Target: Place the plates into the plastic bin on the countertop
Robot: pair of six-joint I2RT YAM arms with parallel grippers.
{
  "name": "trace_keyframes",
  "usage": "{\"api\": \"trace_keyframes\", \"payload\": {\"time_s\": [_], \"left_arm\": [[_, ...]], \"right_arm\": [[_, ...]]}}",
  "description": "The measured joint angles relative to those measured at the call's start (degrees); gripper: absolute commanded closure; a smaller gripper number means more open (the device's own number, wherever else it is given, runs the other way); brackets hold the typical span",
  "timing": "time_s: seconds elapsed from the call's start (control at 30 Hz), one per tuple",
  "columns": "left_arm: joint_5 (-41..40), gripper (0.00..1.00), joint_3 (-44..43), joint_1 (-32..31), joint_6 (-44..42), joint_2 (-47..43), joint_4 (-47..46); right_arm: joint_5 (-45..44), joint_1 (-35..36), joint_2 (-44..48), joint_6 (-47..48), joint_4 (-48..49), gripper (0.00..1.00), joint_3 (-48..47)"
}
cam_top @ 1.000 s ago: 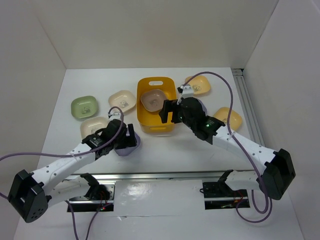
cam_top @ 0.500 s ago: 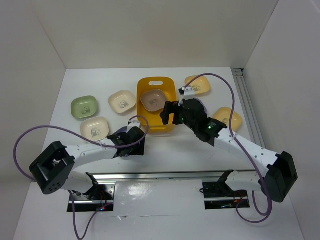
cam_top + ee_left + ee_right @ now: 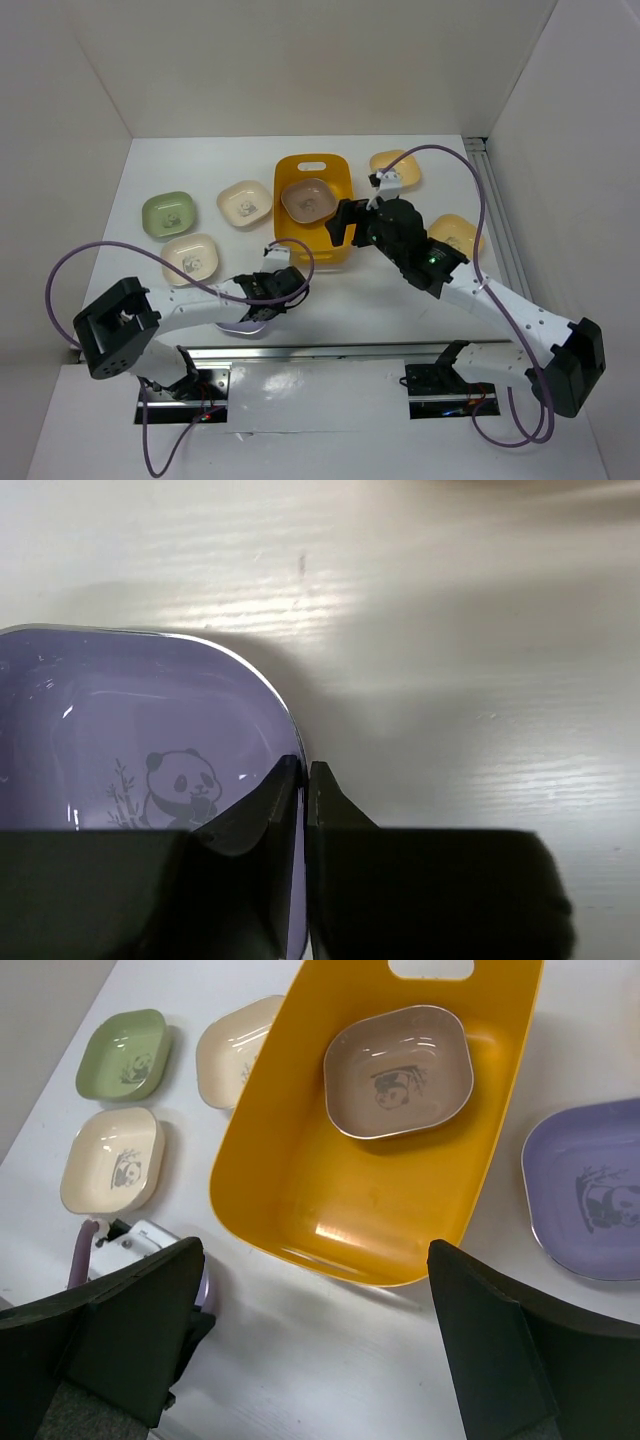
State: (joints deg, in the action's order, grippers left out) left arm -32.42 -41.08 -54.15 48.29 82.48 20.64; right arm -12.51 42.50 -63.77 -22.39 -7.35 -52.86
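One brown plate [image 3: 398,1072] lies in the bin [image 3: 330,1200]; left hand [image 3: 305,780] clamps a lilac plate [image 3: 130,730] by its rim, lift likely next; right hand [image 3: 315,1300] spread apart.

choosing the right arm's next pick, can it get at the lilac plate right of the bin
Probably yes. The right gripper hangs open over the near end of the plastic bin, and that lilac plate lies uncovered on the countertop just beside it, nothing showing between them.
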Motion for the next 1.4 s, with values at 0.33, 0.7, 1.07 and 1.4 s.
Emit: {"api": "trace_keyframes", "payload": {"time_s": [0.33, 0.7, 1.07, 1.4], "left_arm": [[-1.6, 1.00, -4.8, -11.5, 8.1, -2.8, 15.0], [0.1, 1.00, -33.9, -17.0, 9.6, -11.5, 28.6], [-10.5, 1.00, -56.8, -13.4, -7.9, 1.4, 17.5], [2.3, 1.00, -61.6, 14.0, -10.3, 14.9, 1.7]], "right_arm": [[-1.2, 0.0, 0.8, 0.1, -1.3, 0.00, 0.0], [-9.9, 0.0, 8.7, 0.9, -6.2, 0.00, -0.7], [-19.0, 0.0, 13.9, -1.2, -11.1, 0.00, -3.3], [-23.9, 0.0, 19.1, -2.2, -14.6, 0.00, -6.2]]}}
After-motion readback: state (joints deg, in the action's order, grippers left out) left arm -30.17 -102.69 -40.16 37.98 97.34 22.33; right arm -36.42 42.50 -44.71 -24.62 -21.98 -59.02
